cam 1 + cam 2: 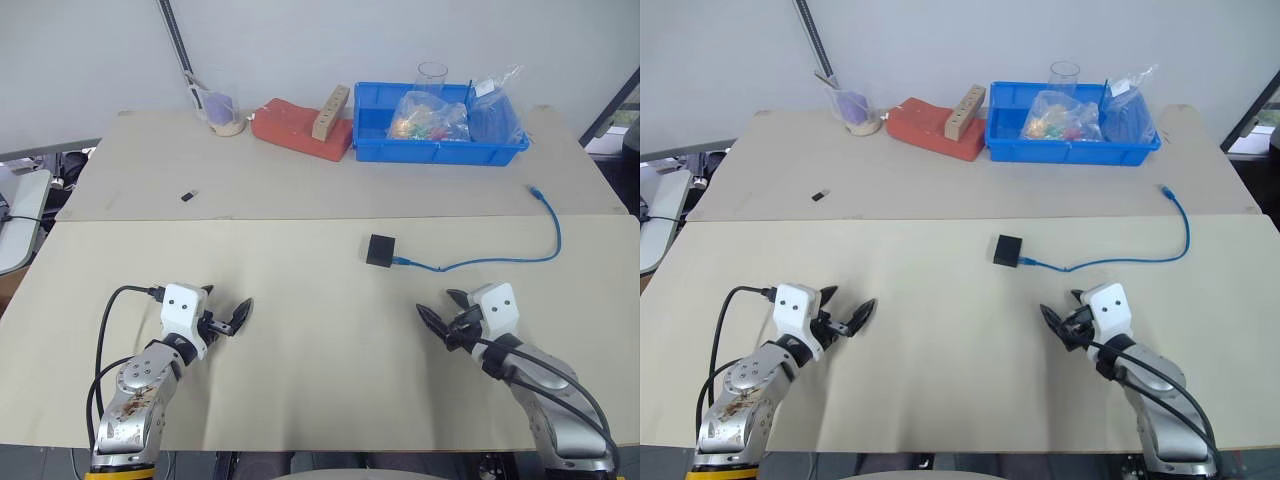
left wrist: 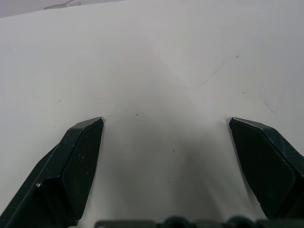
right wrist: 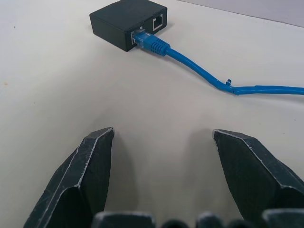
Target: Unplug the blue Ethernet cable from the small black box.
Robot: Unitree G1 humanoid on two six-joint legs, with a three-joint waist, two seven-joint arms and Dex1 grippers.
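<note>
The small black box [image 1: 379, 250] lies flat on the bench [image 1: 300, 400], near the middle and somewhat toward the right edge. The blue Ethernet cable [image 1: 500, 260] is plugged into the side of the box that faces the right edge; in the right wrist view the plug sits seated in one port, with a second port beside it unoccupied. From the box the cable runs across the bench toward the right edge, then bends toward the far edge, and its free end [image 1: 535, 188] rests on the surface.

The left gripper [image 1: 228, 318] hovers over the near left part of the bench, fingers [image 2: 80, 156] spread wide apart, nothing between them. The right gripper [image 1: 445, 315] hovers over the near right part, pointing toward the box, fingers [image 3: 95, 166] apart and holding nothing. Both are well apart from box and cable.

Along the far edge stand a blue bin [image 1: 440, 150] holding plastic bags, a red block [image 1: 300, 130] with a wooden piece [image 1: 330, 112] on it, and a cup [image 1: 225, 115]. A tiny black piece [image 1: 187, 196] lies on the far left part.
</note>
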